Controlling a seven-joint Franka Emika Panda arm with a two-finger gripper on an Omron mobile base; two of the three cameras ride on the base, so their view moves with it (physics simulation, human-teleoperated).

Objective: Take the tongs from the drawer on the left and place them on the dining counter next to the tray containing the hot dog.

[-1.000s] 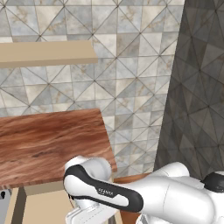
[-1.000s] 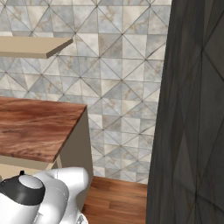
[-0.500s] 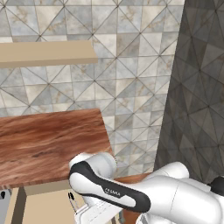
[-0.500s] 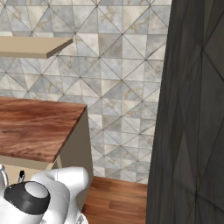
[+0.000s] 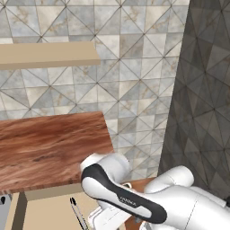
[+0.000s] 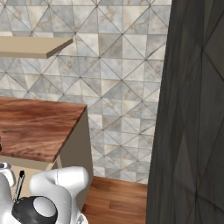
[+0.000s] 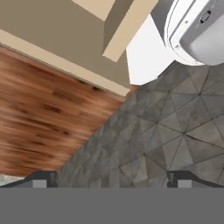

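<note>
Two base views catch tongs (image 5: 77,212) in drawer (image 5: 49,211), gripper (image 7: 112,177) wide apart

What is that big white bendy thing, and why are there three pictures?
The white thing is a robot arm in a pretend computer kitchen. Two pictures come from cameras riding behind it, one on its left, one on its right. The third comes from a camera on its hand, looking along its gripper. The two dark fingertips stand far apart, so the gripper is open and holds nothing. Under the brown counter a pale drawer stands open. The thin silver tongs lie inside it, waiting to be picked up.
</note>
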